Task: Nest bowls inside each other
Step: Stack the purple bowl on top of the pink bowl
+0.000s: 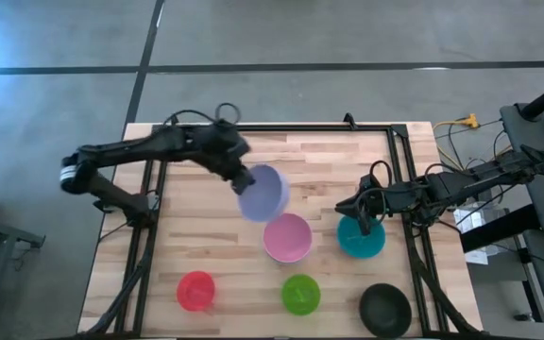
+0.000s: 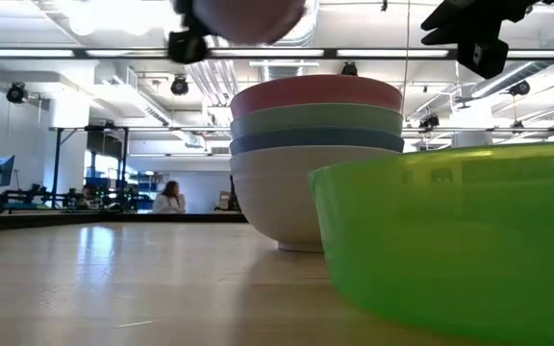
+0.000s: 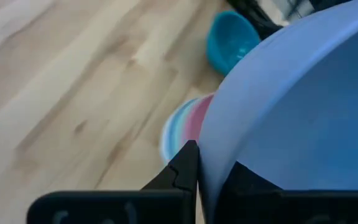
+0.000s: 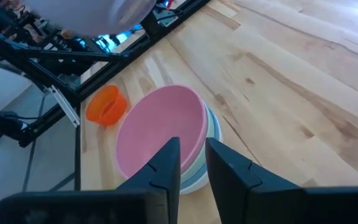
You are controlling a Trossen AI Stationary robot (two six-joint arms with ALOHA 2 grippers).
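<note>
My left tool (image 1: 244, 179) is clamped on the rim of the lavender bowl (image 1: 263, 192), held above the tabletop (image 1: 187, 236) beside the pink-topped stack (image 1: 287, 237); next, centre it over the stack and lower; my right tool (image 1: 364, 220), slightly parted, hovers empty at the teal bowl (image 1: 360, 238).

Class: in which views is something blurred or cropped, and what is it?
Low view: the bright green plastic bowl looms soft and cropped at the near edge. Left wrist view: the lavender plastic bowl fills the right of the frame, smeared. Right wrist view: it shows blurred at the top.
</note>
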